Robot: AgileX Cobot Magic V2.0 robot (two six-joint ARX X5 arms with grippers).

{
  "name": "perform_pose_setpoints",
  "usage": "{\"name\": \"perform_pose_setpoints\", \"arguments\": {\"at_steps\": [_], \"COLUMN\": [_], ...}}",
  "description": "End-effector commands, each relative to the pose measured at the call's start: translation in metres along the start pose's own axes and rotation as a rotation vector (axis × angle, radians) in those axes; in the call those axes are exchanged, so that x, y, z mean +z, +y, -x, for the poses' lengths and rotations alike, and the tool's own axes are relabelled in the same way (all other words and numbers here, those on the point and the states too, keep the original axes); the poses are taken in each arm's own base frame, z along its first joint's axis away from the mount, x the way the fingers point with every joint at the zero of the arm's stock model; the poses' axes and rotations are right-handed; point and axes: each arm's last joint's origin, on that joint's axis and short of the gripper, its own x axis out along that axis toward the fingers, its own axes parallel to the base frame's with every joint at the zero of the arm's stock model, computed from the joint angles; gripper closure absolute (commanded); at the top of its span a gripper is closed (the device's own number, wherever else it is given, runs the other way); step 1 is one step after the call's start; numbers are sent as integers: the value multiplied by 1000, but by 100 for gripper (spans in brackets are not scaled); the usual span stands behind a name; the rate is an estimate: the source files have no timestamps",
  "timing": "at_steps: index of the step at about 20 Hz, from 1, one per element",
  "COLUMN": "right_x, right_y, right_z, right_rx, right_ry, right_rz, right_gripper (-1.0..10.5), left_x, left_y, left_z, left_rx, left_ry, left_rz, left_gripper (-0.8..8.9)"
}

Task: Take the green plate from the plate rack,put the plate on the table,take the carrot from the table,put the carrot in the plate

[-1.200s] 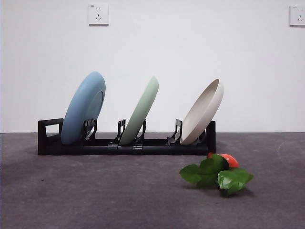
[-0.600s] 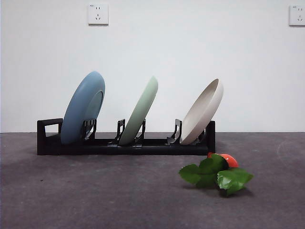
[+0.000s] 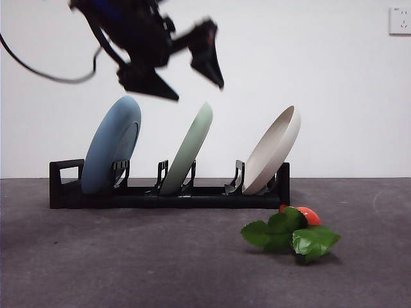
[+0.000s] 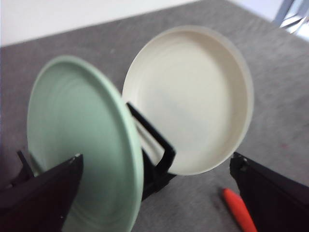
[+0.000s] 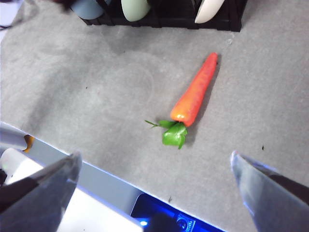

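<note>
- Left gripper (image 3: 192,80) hangs above the rack (image 3: 167,196), jaws spread wide, over the green plate (image 3: 190,151), empty.
- Green plate stands in the rack's middle slot.
- Right gripper (image 5: 154,174) waits with jaws wide above the carrot (image 5: 193,92) on the table (image 3: 128,263).

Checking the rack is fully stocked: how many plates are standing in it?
3, all leaning in the long black plastic rack: round light blue plate nearest its loop handle, pale mint-green plate in the middle, beige-white plate at the far end.
</note>
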Motion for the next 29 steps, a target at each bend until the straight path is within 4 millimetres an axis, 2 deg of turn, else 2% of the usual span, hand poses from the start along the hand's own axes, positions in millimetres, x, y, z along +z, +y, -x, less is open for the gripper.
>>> {"name": "perform_pose_setpoints", "arguments": {"at_steps": [1,5,6,10,11,12,14,16,23,26,29], "right_x": [0,0,0,0,0,0,0,0,0,0,0], "right_y": [1,1,1,1,1,1,1,1,1,1,1], "right_z": [0,0,0,0,0,0,0,0,0,0,0], "right_rx": [3,3,2,2,2,2,2,3,3,2,3], "right_ry": [0,0,0,0,0,0,0,0,0,0,0], "right_rz": [-1,-1,-1,-1,-1,-1,-1,-1,-1,-1,0], "right_gripper": [254,254,254,254,254,254,254,255,255,255,255], "left_x": [-11,-27,-29,-29,-29,-30,-30,-29,-26,-17,1], "left_y": [1,4,5,4,4,4,3,2,3,3,0], "left_z": [-18,-38,-40,-41,-41,-41,-41,-41,-40,-39,-34], "left_rx": [16,47,75,84,83,82,52,31,2,-44,-101], "left_ry": [10,42,50,40,40,42,44,42,32,9,-30], "left_rz": [-16,-14,-14,-17,-16,-16,-14,-12,22,49,66], "left_gripper": [185,192,231,665,738,761,762,826,822,822,822]}}
